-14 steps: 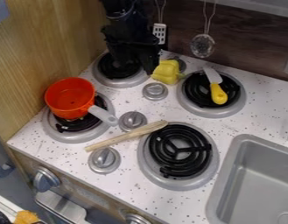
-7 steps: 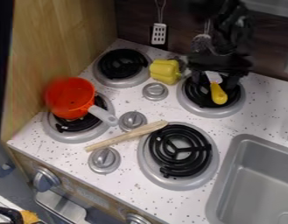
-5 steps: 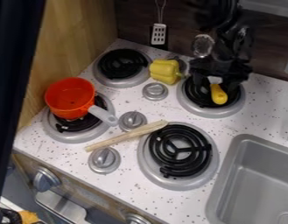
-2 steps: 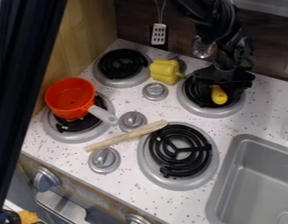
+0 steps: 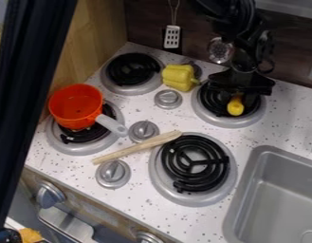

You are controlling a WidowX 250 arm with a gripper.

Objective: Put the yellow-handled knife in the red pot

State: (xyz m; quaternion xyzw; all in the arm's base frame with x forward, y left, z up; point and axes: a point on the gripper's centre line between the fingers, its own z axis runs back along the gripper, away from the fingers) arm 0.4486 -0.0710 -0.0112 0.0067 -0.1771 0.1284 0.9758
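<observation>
The black gripper [image 5: 242, 91] hangs low over the back right burner, at the knife. Below it pokes out the yellow handle of the knife [image 5: 235, 107], its round end toward the camera; the blade is hidden behind the gripper. Whether the gripper holds the knife cannot be told. On the front left burner stands the red pot [image 5: 76, 105], upright and open at the top, its grey handle pointing right and toward the camera.
A yellow pepper [image 5: 178, 78] lies left of the gripper. A wooden stick [image 5: 136, 147] lies between the knobs. The sink [image 5: 266, 156] is at lower right. A spatula [image 5: 172, 37] and a strainer [image 5: 220, 50] hang on the back wall.
The gripper has moved from the back left burner over to the knife and down onto it. The handle's visible part has shortened and shifted slightly left.
</observation>
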